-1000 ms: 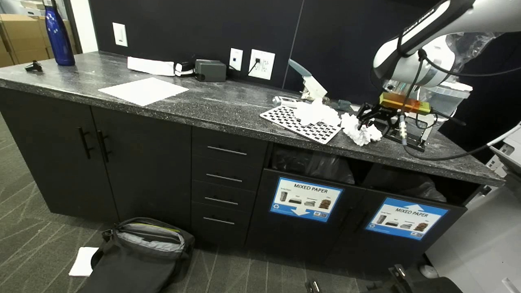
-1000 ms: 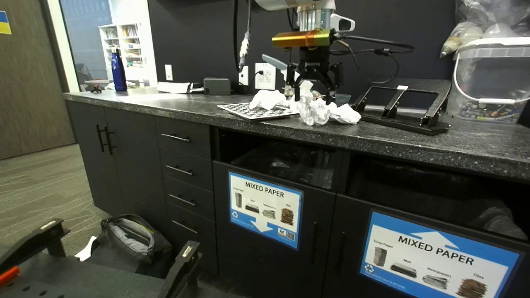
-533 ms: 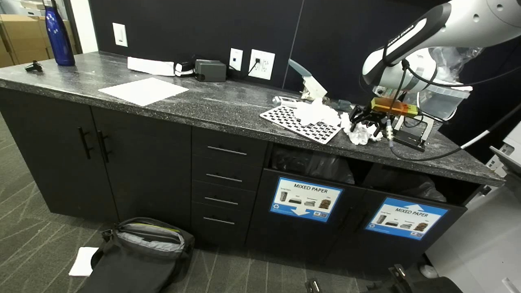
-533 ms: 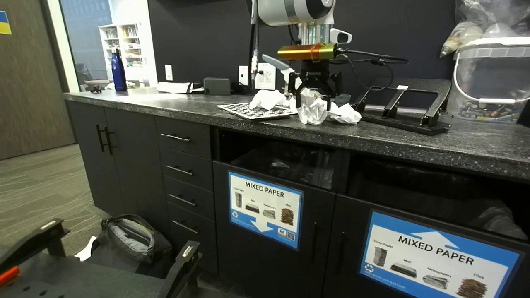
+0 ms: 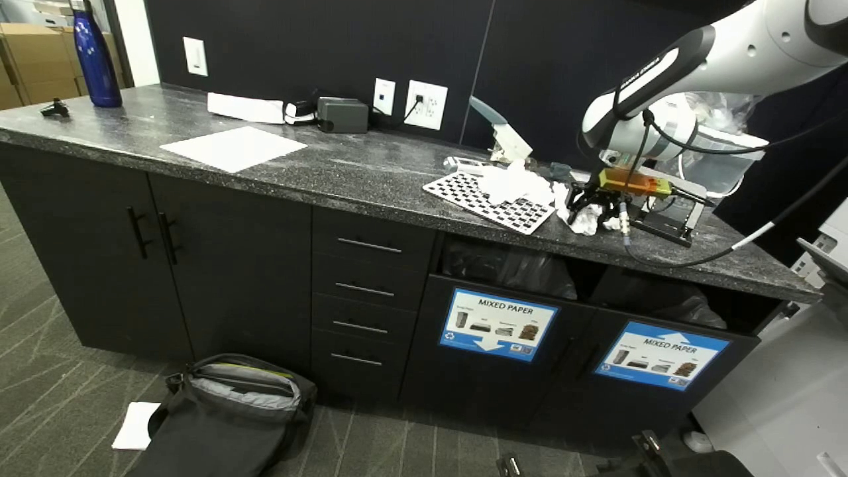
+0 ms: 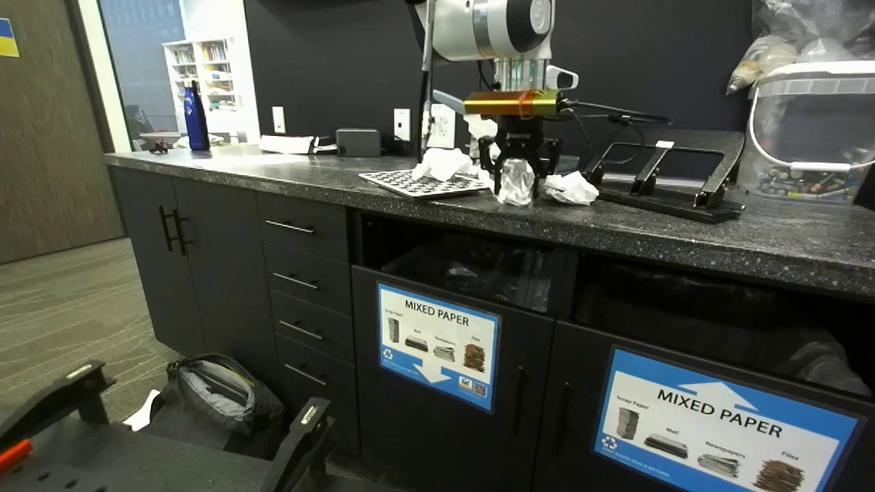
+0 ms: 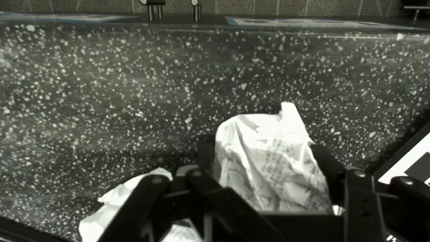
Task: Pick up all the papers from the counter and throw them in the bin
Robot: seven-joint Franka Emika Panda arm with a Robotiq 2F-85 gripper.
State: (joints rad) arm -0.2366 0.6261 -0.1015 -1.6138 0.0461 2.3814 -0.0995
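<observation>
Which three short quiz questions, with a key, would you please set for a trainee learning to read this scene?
1. Multiple choice: in the wrist view, what does the gripper have between its jaws?
A) the blue bottle
B) a crumpled paper wad
C) the grey bag
2. True or false: in both exterior views, another paper wad rests on the checkered sheet.
3. Fill in: on the bin front, the label with the downward arrow reads MIXED ____.

Key: 1 B; 2 true; 3 PAPER.
</observation>
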